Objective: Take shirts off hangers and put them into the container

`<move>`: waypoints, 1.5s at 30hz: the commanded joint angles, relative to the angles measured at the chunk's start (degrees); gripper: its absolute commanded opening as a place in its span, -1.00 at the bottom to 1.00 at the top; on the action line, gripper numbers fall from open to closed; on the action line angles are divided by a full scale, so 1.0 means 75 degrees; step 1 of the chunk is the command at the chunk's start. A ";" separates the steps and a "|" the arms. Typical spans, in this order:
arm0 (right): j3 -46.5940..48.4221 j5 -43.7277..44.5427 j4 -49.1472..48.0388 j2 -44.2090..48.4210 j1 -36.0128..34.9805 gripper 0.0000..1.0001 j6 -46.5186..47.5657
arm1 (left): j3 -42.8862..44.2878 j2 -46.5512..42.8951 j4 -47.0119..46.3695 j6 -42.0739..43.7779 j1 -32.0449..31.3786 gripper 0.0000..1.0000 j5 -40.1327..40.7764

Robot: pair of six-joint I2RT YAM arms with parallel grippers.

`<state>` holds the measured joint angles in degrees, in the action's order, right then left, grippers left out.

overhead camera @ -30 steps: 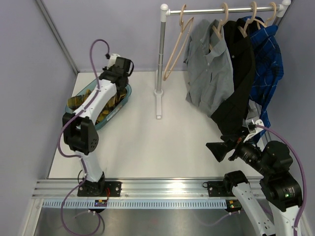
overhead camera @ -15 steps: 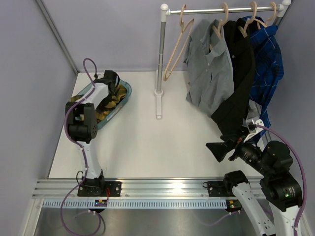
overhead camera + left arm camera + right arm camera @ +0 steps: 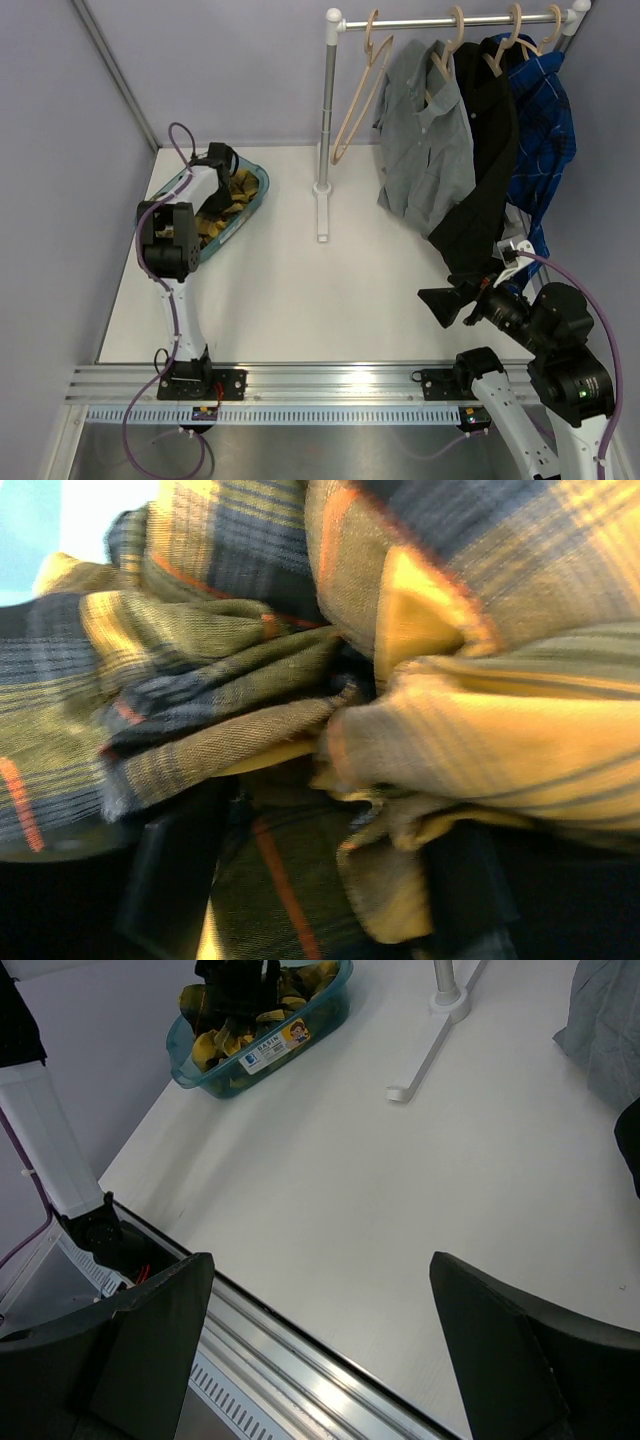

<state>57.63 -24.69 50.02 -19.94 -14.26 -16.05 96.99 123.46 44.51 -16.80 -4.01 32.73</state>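
Left pincer (image 3: 320, 860) is down inside the container (image 3: 257, 198), with its fingers (image 3: 170, 880) spread apart. A second ago it was clenched and riding higher over the tub; now it's released. The yellow-and-black plaid shirt (image 3: 450, 730) is bunched loosely between and ahead of the fingers, not pinched as far as I can tell. It lies in the container at the tabletop's (image 3: 330, 290) far left.

Read: drop-off of shirt one is done or nearly so. Some cloth sits at the rim, so a snag on retract is possible.

Right pincer (image 3: 320, 1260) is unchanged: jaws wide, grasping nothing, parked near the hem of the black shirt (image 3: 485, 170).

Remaining: the grey shirt (image 3: 420, 140), the black and the blue-and-black plaid shirt (image 3: 545, 120) are on hangers on the rail (image 3: 450, 20). One bare hanger (image 3: 357, 100) hangs to their left.

Writing: the sticker (image 3: 275, 1042) on the container wall appears to read "BASIN", with a small cartoon figure. The finer print isn't legible, and there's no other text.
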 commanded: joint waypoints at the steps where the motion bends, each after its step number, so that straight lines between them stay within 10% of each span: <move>1: 0.0215 -0.0119 -0.0142 -0.0130 -0.0044 0.99 -0.0016 | -0.0158 -0.0590 -0.0251 -0.0186 -0.0016 0.68 -0.0977; 24: 0.0578 0.0279 -0.0002 -0.0142 -0.0055 0.99 0.0195 | -0.1024 -0.5197 -0.0017 -0.0081 -0.0016 0.98 -0.2113; 45: 0.1949 0.3151 0.0175 -0.0165 -0.0055 0.99 0.0582 | -0.3087 -1.2977 0.0744 0.0458 -0.0016 0.98 -0.2923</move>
<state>70.43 -5.61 50.94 -22.17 -14.26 -12.82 75.81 29.17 47.46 -14.35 -4.14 10.87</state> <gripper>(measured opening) 0.993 0.987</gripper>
